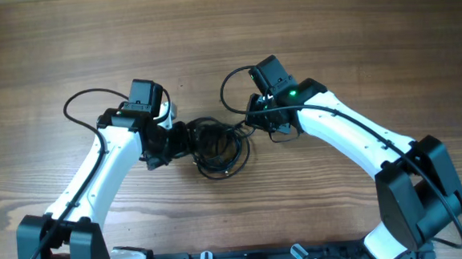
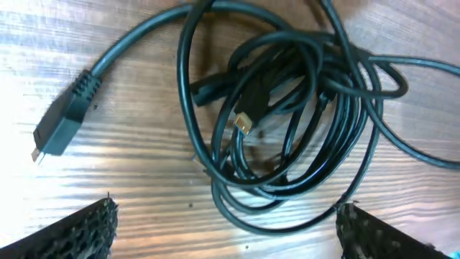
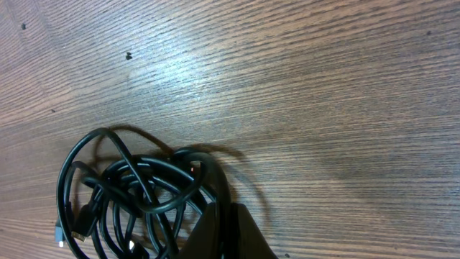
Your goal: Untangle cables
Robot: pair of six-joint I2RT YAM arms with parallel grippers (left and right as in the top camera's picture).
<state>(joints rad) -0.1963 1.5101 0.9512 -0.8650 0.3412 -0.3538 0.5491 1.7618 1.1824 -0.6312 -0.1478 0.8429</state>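
the job is barely begun. the cables [image 1: 218, 146] lie in one knotted clump in the middle of the counter [image 1: 225, 33], between the two arms, and no cord has been pulled free yet. all the loops are left to pull apart. the left end effector [image 2: 226, 214] is wide open just beside the clump and holds nothing. the right end effector [image 3: 219, 226] is closed at the other edge of the clump. it may be pinching one strand, but that spot is too dark to be sure. count: one clump, two arms, and two plug ends i can see clearly, a big plug [image 2: 65, 122] and a gold-tipped plug [image 2: 246, 121]. how many cords are in there, i cannot tell.
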